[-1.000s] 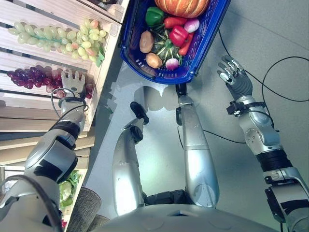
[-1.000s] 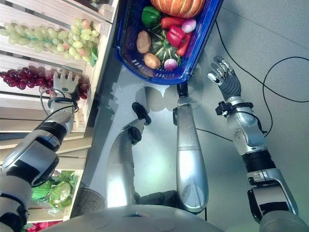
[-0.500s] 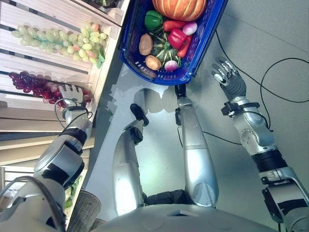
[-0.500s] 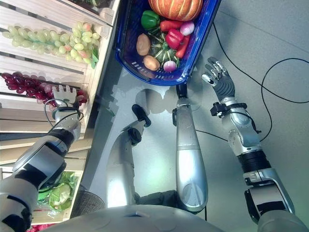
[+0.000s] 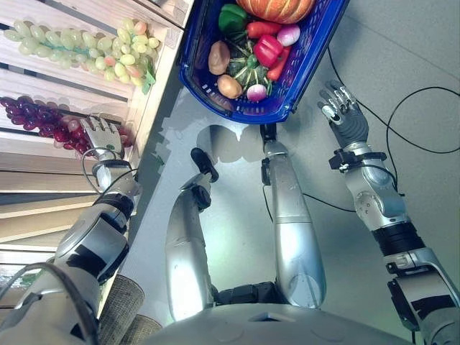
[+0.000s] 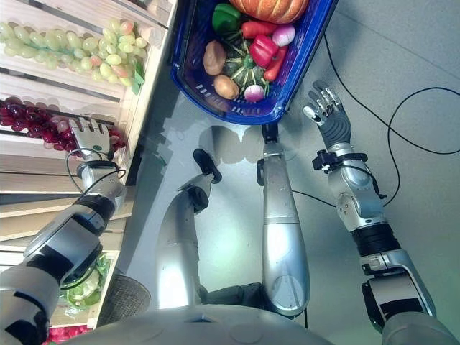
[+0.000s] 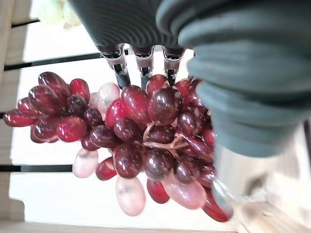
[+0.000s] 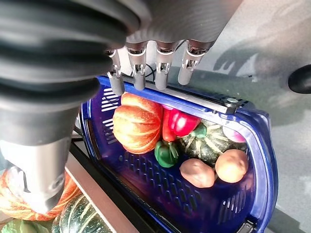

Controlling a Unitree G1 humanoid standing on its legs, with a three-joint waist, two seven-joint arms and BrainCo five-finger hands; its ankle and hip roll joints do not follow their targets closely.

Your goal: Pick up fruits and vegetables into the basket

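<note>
Since a second ago, left hand [image 5: 103,134] has been drawn back along the slatted wooden shelf [image 5: 43,79]; fingers straight, laid over the near end of the glossy red grapes [image 7: 141,141], nothing gripped. Right hand [image 6: 328,115] is held open beside the perforated blue plastic basket [image 8: 252,160], nothing held.

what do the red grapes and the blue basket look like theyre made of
Red grapes: glossy, partly translucent beads with sharp highlights and a tan stem, likely plastic imitation fruit, though real cannot be ruled out. Blue basket: moulded plastic, judging by its perforated walls and smooth rim.
</note>
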